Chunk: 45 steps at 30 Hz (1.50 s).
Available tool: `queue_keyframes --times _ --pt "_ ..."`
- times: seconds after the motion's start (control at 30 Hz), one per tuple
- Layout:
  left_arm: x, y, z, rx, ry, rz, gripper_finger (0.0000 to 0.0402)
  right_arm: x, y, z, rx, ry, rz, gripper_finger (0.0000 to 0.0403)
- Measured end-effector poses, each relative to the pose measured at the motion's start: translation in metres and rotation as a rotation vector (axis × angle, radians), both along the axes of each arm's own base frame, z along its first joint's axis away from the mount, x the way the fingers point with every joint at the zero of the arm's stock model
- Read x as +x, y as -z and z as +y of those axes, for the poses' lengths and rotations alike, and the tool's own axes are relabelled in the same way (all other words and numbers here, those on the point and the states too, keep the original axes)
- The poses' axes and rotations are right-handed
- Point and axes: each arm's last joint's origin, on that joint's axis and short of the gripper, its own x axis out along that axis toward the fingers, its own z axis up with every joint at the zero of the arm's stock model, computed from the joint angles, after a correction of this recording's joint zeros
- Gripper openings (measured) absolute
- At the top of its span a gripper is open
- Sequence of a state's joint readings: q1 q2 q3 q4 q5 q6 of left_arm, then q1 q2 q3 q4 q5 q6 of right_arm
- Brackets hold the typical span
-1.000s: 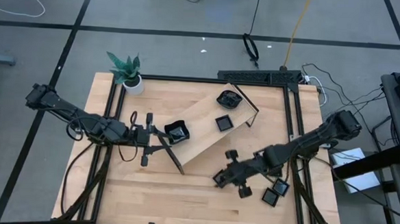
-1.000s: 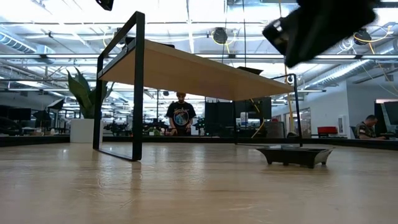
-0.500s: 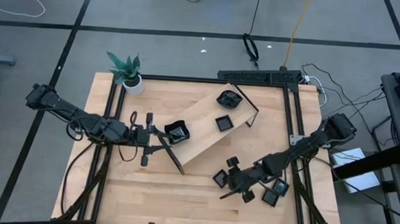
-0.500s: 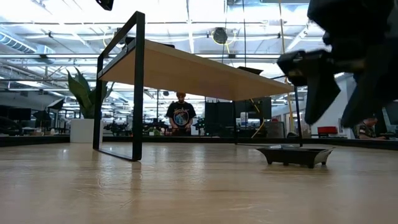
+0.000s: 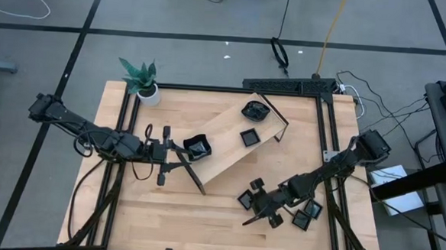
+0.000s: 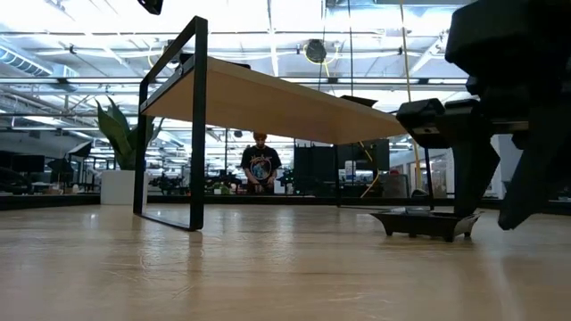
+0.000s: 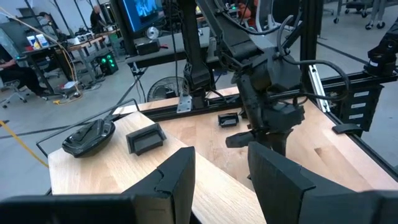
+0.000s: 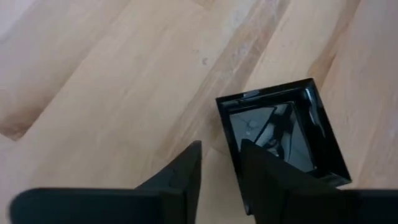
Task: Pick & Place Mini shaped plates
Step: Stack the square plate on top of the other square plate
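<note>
Mini plates lie in two groups. High view: three sit on the tilted tray [image 5: 229, 144], a wavy one [image 5: 254, 110] and a square one [image 5: 248, 137] near its far end and one [image 5: 196, 147] at its near end; more sit on the table [image 5: 203, 216] by the right gripper [image 5: 260, 206], including a square plate [image 5: 246, 199] just beside it and others [image 5: 307, 214] behind the arm. The left gripper [image 5: 163, 152] waits at the tray's near rail.

Low view: the right gripper [image 6: 486, 192] hangs low over a dish [image 6: 425, 221] lying flat on the table; its fingers stand apart, and whether they touch the dish cannot be told.

Left wrist view: the left fingers [image 7: 177, 177] stand apart, empty, above the tray, with the right arm [image 7: 267, 93] bent down beyond.

Right wrist view: the right fingers [image 8: 186, 171] are a little apart, one at the near rim of the square plate [image 8: 283, 134], nothing clamped. A good grip likely calls for one finger inside the rim and one outside, lowered squarely before closing, since the glossy edge may slip.
</note>
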State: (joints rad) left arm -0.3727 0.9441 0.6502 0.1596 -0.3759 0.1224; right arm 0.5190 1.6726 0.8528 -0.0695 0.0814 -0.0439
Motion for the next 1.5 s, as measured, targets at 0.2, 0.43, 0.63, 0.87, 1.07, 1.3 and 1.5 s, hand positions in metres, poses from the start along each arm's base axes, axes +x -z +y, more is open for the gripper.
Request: queue_keyframes --times 0.2,0.43,0.63,0.87,1.07,1.3,1.5 --pt "0.0 0.0 0.0 0.0 0.0 0.0 0.0152 -0.001 0.001 -0.002 -0.023 -0.006 0.015 0.0032" --pt "0.0 0.0 0.0 0.0 0.0 0.0 0.0152 0.0 0.0 -0.002 -0.041 -0.004 -0.004 0.0009" --pt "0.0 0.0 0.0 0.0 0.0 0.0 0.0152 0.0 -0.016 0.003 -0.021 -0.035 -0.062 0.0001" --pt "0.0 0.0 0.0 0.0 0.0 0.0 0.0152 -0.009 -0.077 0.012 0.045 -0.118 -0.258 0.0" --pt "0.0 0.0 0.0 0.0 0.0 0.0 0.0152 -0.023 -0.128 -0.005 -0.083 -0.103 -0.498 0.0" --pt "0.0 0.0 0.0 0.0 0.0 0.0 0.0152 -0.034 -0.163 -0.054 -0.424 0.039 -0.636 0.0" --pt "0.0 0.0 0.0 0.0 0.0 0.0 0.0152 -0.033 -0.163 -0.105 -0.514 0.097 -0.52 0.0"
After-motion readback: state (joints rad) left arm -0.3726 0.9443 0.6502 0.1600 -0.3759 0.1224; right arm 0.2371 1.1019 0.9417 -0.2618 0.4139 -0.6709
